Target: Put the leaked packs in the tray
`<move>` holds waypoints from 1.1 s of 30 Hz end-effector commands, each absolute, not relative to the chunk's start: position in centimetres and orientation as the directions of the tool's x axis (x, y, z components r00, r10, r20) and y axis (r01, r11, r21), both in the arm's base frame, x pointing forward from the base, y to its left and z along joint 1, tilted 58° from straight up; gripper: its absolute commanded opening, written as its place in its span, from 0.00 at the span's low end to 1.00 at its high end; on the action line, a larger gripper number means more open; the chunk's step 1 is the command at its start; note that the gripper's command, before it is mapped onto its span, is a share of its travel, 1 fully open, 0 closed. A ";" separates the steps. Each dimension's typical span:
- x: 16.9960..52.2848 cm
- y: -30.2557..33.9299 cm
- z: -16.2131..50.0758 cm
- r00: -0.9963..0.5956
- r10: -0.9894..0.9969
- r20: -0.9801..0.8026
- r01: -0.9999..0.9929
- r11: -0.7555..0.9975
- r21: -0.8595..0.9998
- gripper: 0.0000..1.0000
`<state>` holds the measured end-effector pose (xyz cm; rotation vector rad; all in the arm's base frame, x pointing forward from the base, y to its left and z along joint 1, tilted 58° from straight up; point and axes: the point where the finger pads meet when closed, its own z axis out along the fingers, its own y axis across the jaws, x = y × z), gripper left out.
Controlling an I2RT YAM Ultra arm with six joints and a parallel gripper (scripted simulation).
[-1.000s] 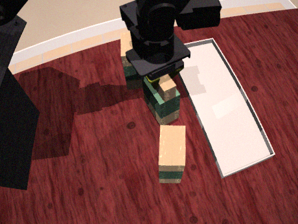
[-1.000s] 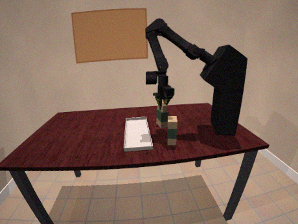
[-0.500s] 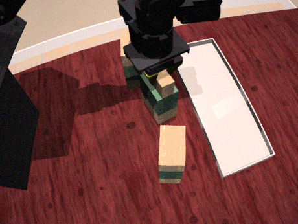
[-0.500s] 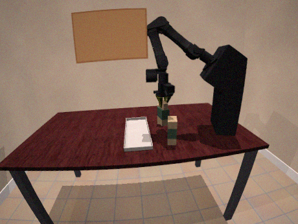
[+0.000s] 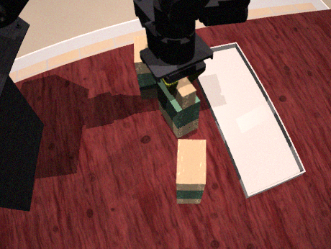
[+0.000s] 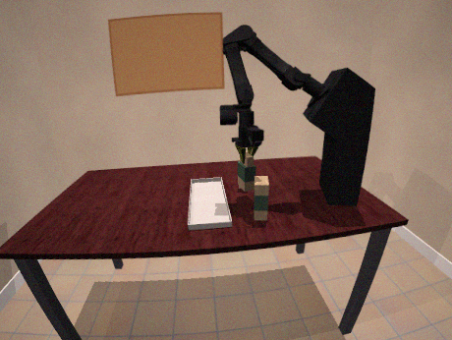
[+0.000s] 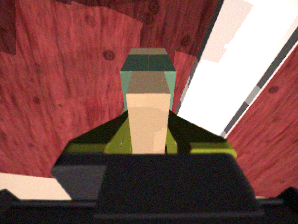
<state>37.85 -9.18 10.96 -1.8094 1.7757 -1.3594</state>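
The dark red table (image 6: 123, 206) carries everything, with the black arm pedestal (image 6: 346, 147) standing at its right end in the exterior view. One white tray (image 5: 288, 140) lies flat beside the packs, so a soft pack needs only a short carry to land well inside its rim; nothing is in it yet.

Three coffee packs are in play. The near pack (image 5: 191, 169) stands upright on its own, apart from the others. The far pack (image 5: 143, 68) is mostly hidden under the arm in the top view, only its tan top and a green band showing. The middle pack (image 7: 147, 120) is the one in hand: the gripper (image 7: 147, 145) is closed on its top end, the yellow-green fingers pressing its two big flat sides. That grip probably suits the softness test as well as a lift. In the exterior view this pack looks raised off the table, just beside the tray.
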 end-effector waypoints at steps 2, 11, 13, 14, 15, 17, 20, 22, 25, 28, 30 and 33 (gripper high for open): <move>39.0 -8.2 12.3 -0.172 -0.894 0.413 -0.630 -0.222 -0.744 0.23; 41.7 -8.0 15.8 -0.171 -0.893 0.416 -0.637 -0.222 -0.738 0.23; 42.5 -7.9 16.8 -0.171 -0.893 0.416 -0.636 -0.222 -0.739 0.23; 42.9 -7.9 17.4 -0.171 -0.893 0.416 -0.636 -0.222 -0.739 0.23; 42.9 -7.9 17.4 -0.171 -0.893 0.416 -0.636 -0.222 -0.739 0.23; 43.3 -7.8 17.9 -0.169 -0.894 0.415 -0.636 -0.222 -0.739 0.23; 44.4 -7.7 19.4 -0.170 -0.894 0.415 -0.635 -0.222 -0.740 0.23; 45.1 -7.6 20.4 -0.170 -0.894 0.415 -0.635 -0.222 -0.740 0.23; 46.0 -7.6 21.7 -0.171 -0.894 0.415 -0.635 -0.222 -0.740 0.23; 46.7 -7.5 22.7 -0.170 -0.894 0.415 -0.634 -0.223 -0.740 0.23; 47.1 -7.4 23.2 -0.170 -0.894 0.414 -0.634 -0.223 -0.740 0.23; 47.2 -7.4 23.4 -0.170 -0.894 0.414 -0.634 -0.223 -0.741 0.23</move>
